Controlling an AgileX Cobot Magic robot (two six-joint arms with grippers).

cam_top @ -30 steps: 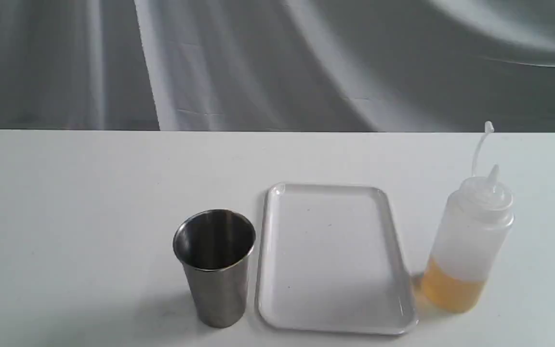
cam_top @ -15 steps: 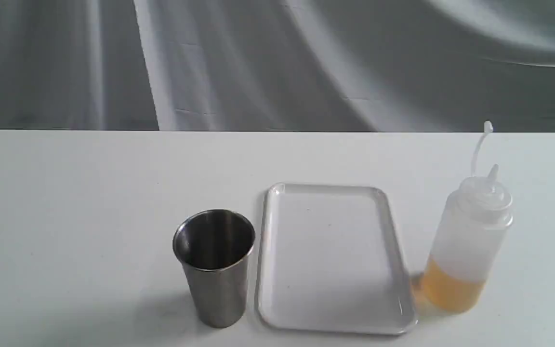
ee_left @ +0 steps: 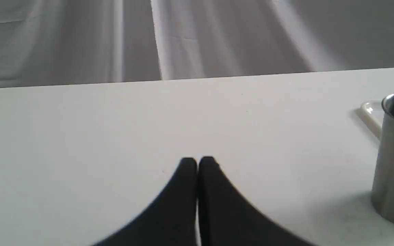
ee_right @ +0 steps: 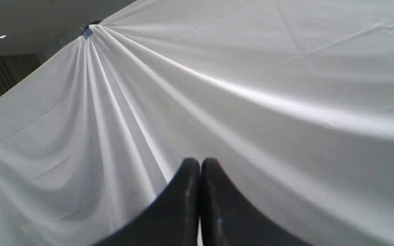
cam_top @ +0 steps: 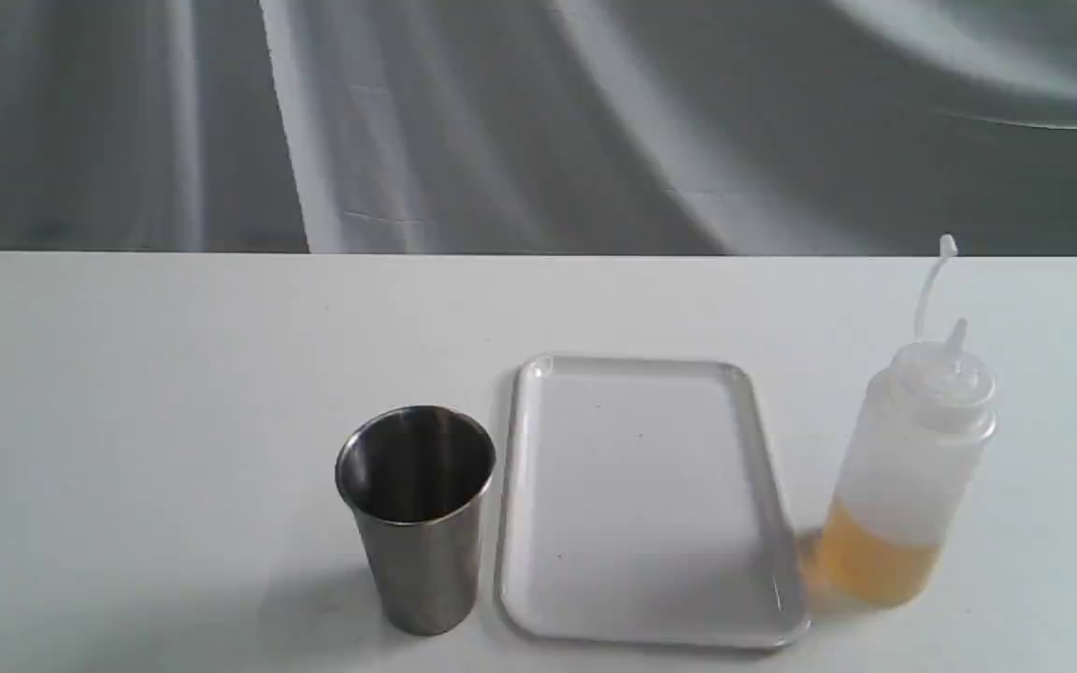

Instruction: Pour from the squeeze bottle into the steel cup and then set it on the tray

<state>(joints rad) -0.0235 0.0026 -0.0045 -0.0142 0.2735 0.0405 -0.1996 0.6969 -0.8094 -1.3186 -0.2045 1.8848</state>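
Bottle (cam_top: 908, 467) upright on tabletop (cam_top: 174, 393), just right of tray (cam_top: 641, 505), amber liquid low inside, cap off nozzle. Cup (cam_top: 419, 523) upright just left of tray, rim shiny, inside dark. Left fingers (ee_left: 187, 171) pressed together, low over tabletop near cup. Right fingers (ee_right: 189, 171) pressed together, facing draped cloth (ee_right: 251, 85).

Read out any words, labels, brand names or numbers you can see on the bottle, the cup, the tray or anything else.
None: no text, number or sign shows in any view.
The squeeze bottle has no label, the steel cup is plain metal, and the tray is blank white.
The table and the cloth backdrop carry no writing.
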